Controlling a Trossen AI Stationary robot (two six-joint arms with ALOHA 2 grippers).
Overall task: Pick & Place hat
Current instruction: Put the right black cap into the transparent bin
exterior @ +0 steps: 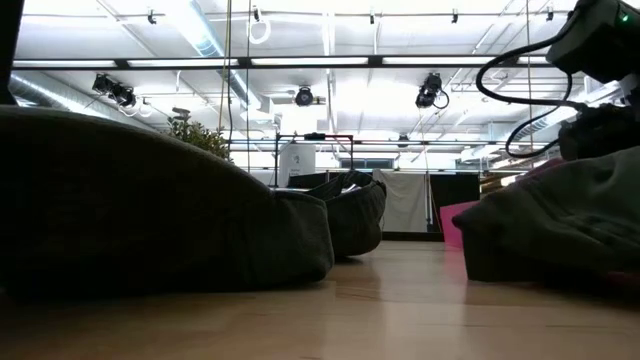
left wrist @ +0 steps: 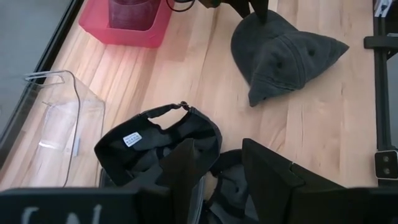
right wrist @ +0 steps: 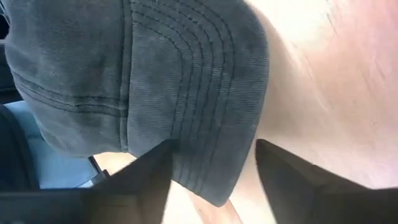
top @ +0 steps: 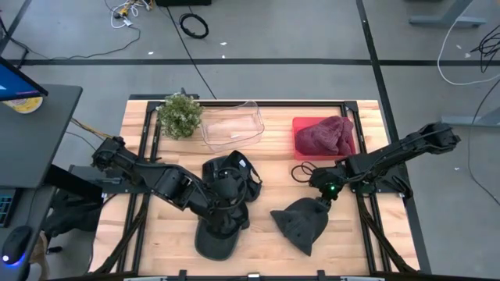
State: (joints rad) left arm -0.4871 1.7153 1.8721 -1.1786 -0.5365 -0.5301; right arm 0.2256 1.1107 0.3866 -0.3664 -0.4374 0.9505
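Note:
A grey cap (top: 301,222) lies on the table near its right front, also in the left wrist view (left wrist: 283,56) and low view (exterior: 560,230). My right gripper (top: 323,195) is open at the cap's far end, and the stitched brim (right wrist: 193,93) reaches between its fingers (right wrist: 214,180). A black cap (top: 234,173) lies upside down mid-table (left wrist: 158,143). A second dark cap (top: 215,234) lies nearer the front edge. My left gripper (top: 225,201) hangs open over these two (left wrist: 217,180). My right gripper comes at the grey cap's brim edge (right wrist: 211,186) slanting down from the table's far right, with one finger on each side of it. Whether either finger touches the brim I cannot tell. The cap rests on the table.
A clear plastic tub (top: 233,125) and a small green plant (top: 180,115) stand at the far edge. A red bin (top: 301,129) holding maroon cloth (top: 328,134) sits far right. A black cable loop (top: 301,170) hangs from my right arm. Bare wood shows at the table's front right.

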